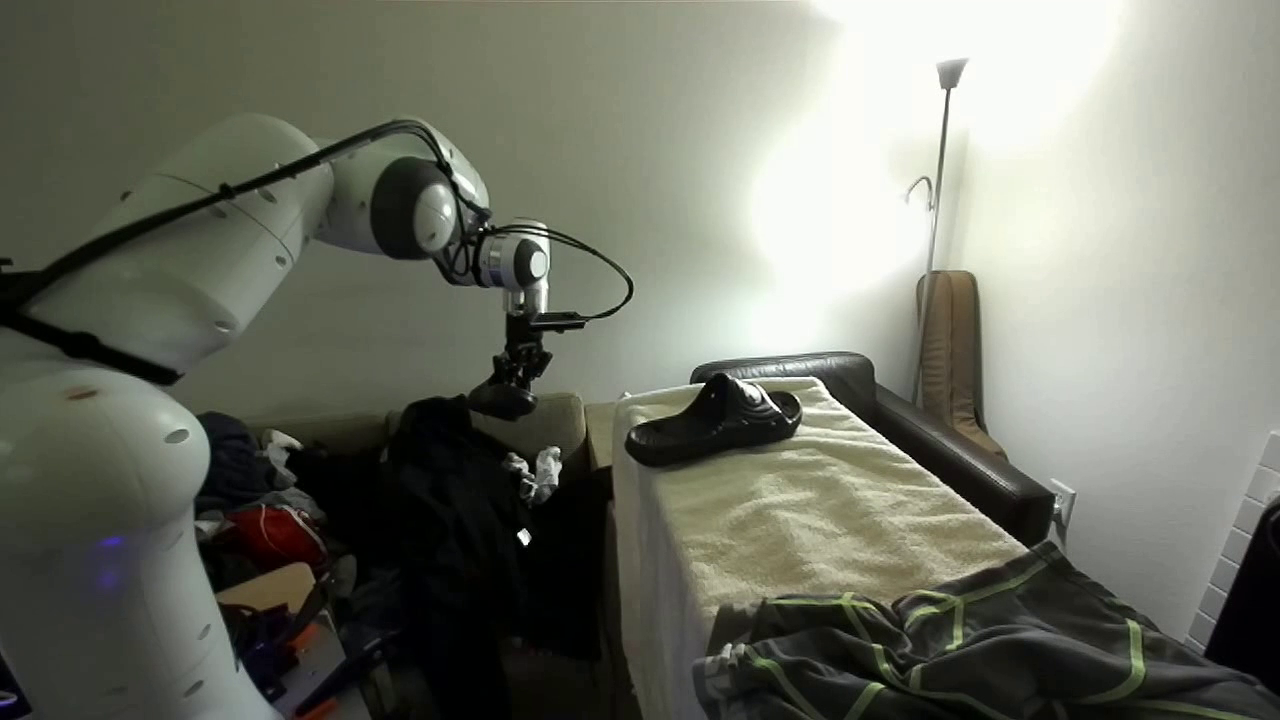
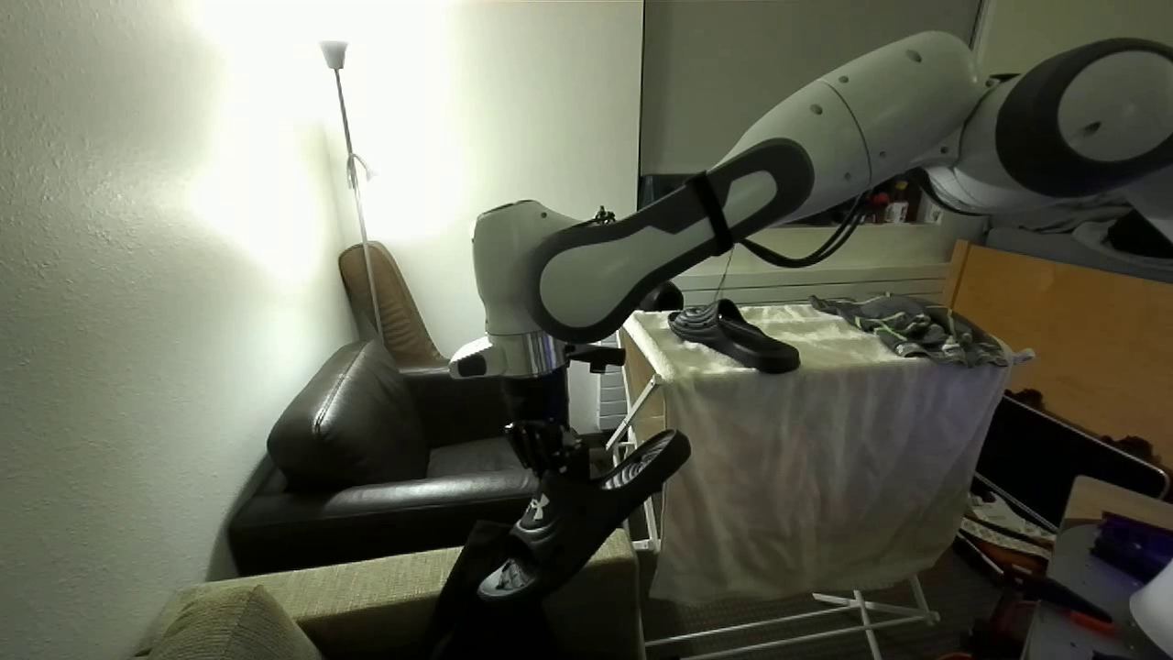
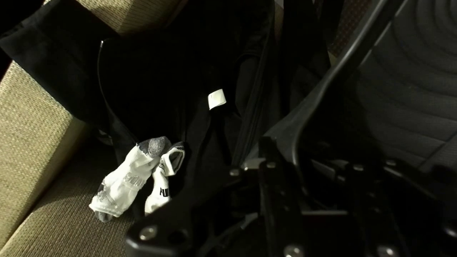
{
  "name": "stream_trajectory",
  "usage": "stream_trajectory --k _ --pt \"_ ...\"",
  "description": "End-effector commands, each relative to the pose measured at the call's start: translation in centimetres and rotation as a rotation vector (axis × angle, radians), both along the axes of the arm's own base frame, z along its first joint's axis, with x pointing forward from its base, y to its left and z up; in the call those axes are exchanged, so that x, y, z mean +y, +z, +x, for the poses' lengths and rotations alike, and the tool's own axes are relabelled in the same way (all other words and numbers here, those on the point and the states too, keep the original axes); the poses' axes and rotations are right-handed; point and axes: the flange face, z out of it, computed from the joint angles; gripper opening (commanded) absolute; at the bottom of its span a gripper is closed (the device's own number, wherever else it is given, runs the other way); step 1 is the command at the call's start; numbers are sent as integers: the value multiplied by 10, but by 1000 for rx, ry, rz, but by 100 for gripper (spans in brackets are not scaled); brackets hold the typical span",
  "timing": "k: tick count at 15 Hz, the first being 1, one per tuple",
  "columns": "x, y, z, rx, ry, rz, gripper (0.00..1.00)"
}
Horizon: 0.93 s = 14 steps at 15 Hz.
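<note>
While the jaws clench a black sandal, its white Under Armour logo stays legible.

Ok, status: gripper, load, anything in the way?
Gripper shut on black slide, tilted. Matching slide on the towel. Below: dark clothing, white socks; contact with clothing unclear.

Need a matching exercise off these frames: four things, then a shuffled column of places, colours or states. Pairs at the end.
Column 1
1. claw
2. pair of socks
3. garment with green lines
4. floor lamp

Column 2
A. lit
B. white with grey patches
C. gripping a black slide sandal
D. lying on the cream towel

Pairs: 1-C, 2-B, 3-D, 4-A
</note>
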Motion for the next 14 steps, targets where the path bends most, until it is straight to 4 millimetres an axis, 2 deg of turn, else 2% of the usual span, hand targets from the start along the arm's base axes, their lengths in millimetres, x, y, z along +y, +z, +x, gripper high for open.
stream_trajectory --k 1,8,9,14 --pt "0 0 0 0 0 0 8" --pt "0 0 0 0 0 0 8" --pt "0 0 0 0 0 0 3" --pt "11 -5 18 -44 85 66 3"
